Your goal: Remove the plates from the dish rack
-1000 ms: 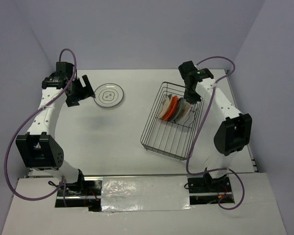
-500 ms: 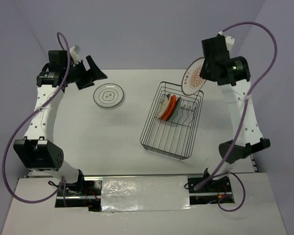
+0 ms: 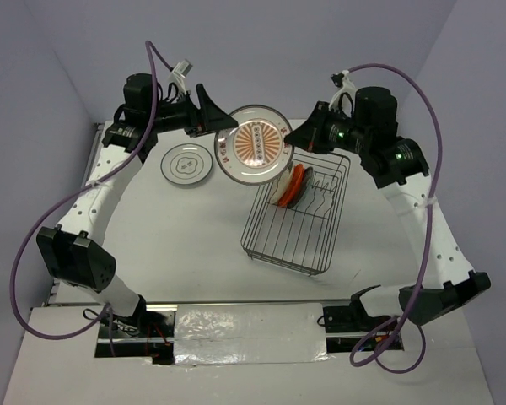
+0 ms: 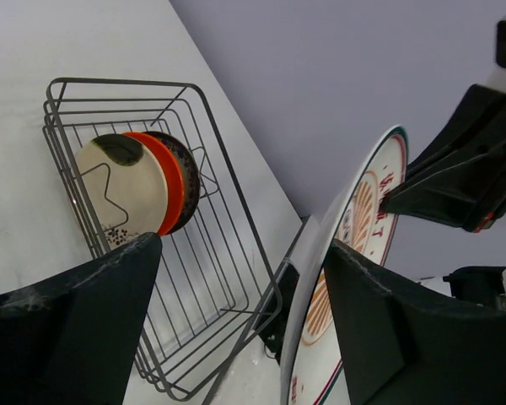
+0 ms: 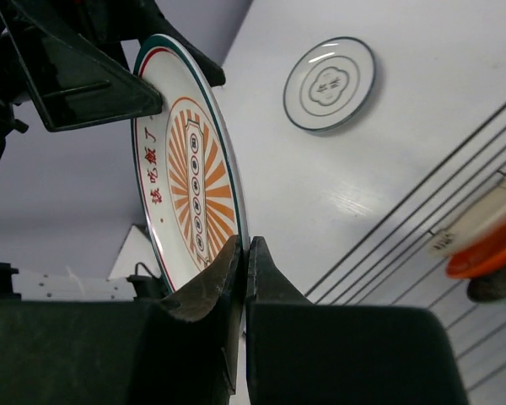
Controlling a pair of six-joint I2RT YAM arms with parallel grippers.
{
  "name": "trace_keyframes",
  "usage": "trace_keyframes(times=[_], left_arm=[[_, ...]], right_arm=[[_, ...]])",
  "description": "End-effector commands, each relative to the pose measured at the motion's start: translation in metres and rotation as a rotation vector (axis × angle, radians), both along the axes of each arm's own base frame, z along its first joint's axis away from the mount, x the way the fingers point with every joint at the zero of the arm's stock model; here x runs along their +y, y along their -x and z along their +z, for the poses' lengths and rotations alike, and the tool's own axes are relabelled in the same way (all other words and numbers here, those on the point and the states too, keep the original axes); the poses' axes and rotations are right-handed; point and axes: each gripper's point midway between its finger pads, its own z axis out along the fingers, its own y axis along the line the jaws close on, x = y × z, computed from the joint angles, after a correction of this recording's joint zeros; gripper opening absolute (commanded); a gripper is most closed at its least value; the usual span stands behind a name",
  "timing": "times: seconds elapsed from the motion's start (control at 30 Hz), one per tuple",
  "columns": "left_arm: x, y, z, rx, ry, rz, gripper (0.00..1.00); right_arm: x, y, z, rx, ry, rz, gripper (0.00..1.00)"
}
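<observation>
A white plate with an orange sunburst pattern (image 3: pixel 255 145) hangs in the air above the far left corner of the dish rack (image 3: pixel 270 243). My right gripper (image 3: pixel 291 143) is shut on its right rim; the right wrist view shows the fingertips (image 5: pixel 246 246) pinching the plate (image 5: pixel 185 190). My left gripper (image 3: pixel 223 128) is open at the plate's left rim. In the left wrist view the plate's edge (image 4: pixel 367 221) stands between the spread fingers (image 4: pixel 93 312), close to the right one. A cream plate (image 4: pixel 126 192), a solid orange plate (image 4: pixel 170 181) and a dark one stand upright in the rack (image 4: pixel 228 278).
A white plate with a dark rim (image 3: pixel 186 164) lies flat on the table left of the rack; it also shows in the right wrist view (image 5: pixel 329 84). Purple cables loop off both arms. Walls close the table at the back and sides.
My right gripper has carried the sunburst plate up and left from beside the rack to mid-air. My left arm has swung right to meet it, fingers now around its rim.
</observation>
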Motion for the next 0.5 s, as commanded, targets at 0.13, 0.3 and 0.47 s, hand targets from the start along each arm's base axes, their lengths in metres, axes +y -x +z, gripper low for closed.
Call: trace_keyframes(times=[0.13, 0.3, 0.47], left_arm=[[0.0, 0.009, 0.008, -0.041, 0.041, -0.047, 0.48], [0.019, -0.014, -0.016, 0.019, -0.116, 0.09, 0.0], [0.126, -0.082, -0.114, 0.351, -0.271, 0.554, 0.0]], right_arm=[[0.031, -0.002, 0.039, -0.116, -0.189, 0.13, 0.0], [0.014, -0.024, 0.001, -0.027, -0.133, -0.036, 0.63], [-0.066, -0.034, -0.084, 0.277, 0.09, -0.496, 1.0]])
